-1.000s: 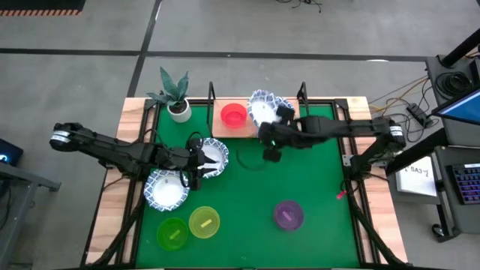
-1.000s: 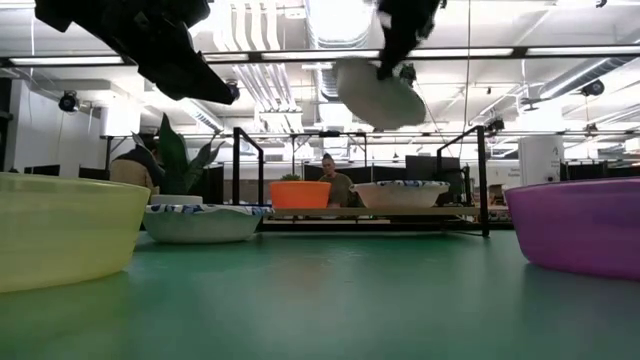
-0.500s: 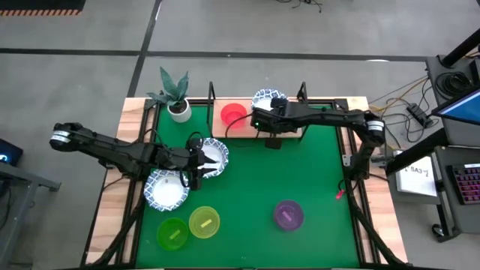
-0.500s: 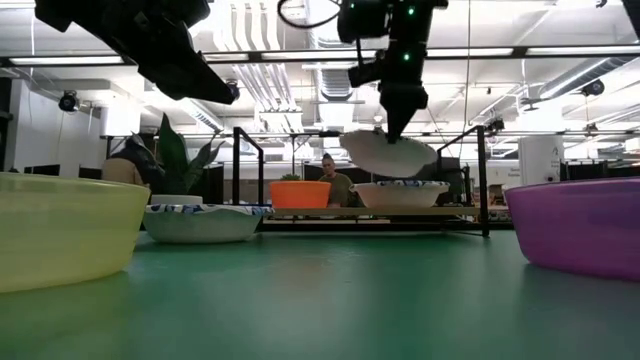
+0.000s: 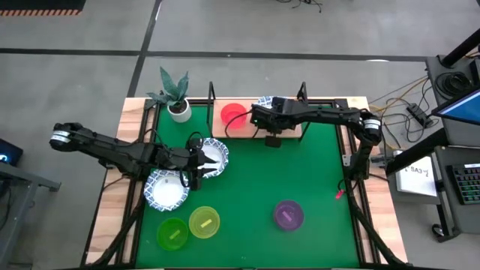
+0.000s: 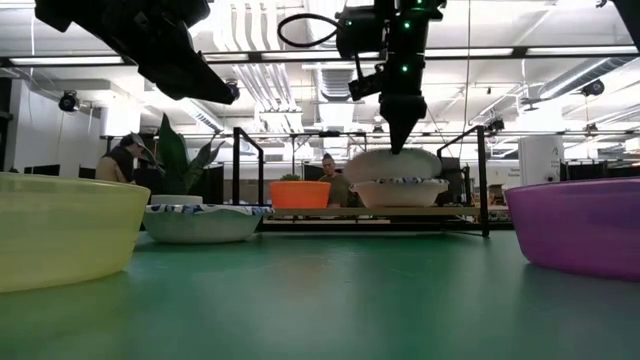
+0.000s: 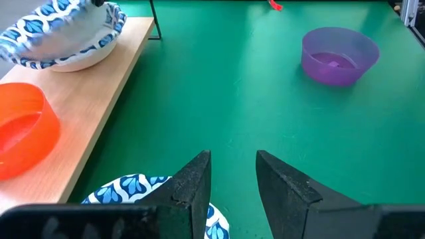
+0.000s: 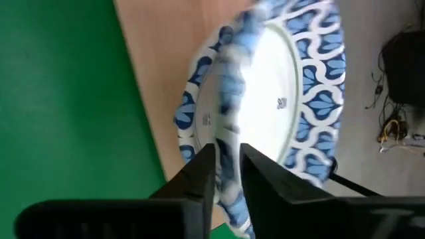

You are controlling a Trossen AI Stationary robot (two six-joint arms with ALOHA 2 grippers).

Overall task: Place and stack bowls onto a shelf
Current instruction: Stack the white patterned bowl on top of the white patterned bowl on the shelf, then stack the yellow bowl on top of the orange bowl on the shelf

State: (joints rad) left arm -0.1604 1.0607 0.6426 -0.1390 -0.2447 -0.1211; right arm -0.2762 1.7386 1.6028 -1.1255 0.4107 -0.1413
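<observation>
My right gripper (image 5: pixel 261 117) is opening on a white bowl with a blue patterned rim (image 6: pixel 392 164). It lets go of the tilted bowl in a second patterned bowl (image 6: pixel 400 193) that stands on the light-wood shelf (image 5: pixel 289 129). A red bowl (image 5: pixel 233 115) stands on the shelf's left part. My left gripper (image 7: pixel 232 179) is open and empty above the table. It is beside a patterned bowl (image 5: pixel 214 156), and another patterned bowl (image 5: pixel 166 189) lies nearer. The purple (image 5: pixel 288 214), yellow (image 5: pixel 204 222) and lime (image 5: pixel 172 234) bowls rest on the green table. My right gripper has the bowl's rim (image 8: pixel 226 143) between its two opening fingers, one finger inside the bowl and one outside. The fingers point down from above (image 6: pixel 400 135). The bowl is tilted, with its lower side in the bowl on the shelf.
A potted plant (image 5: pixel 176 96) stands at the table's far left corner. Black metal uprights (image 6: pixel 482 180) rise at the shelf's ends. A person (image 6: pixel 328 172) shows in the room behind. Green table surface lies open in the middle (image 5: pixel 262 180).
My right gripper has carried the patterned bowl toward the table's far edge and down. The bowl has gone from high above the table to over the shelf, and it has come down into the bowl standing there. The gripper is letting go of it.
</observation>
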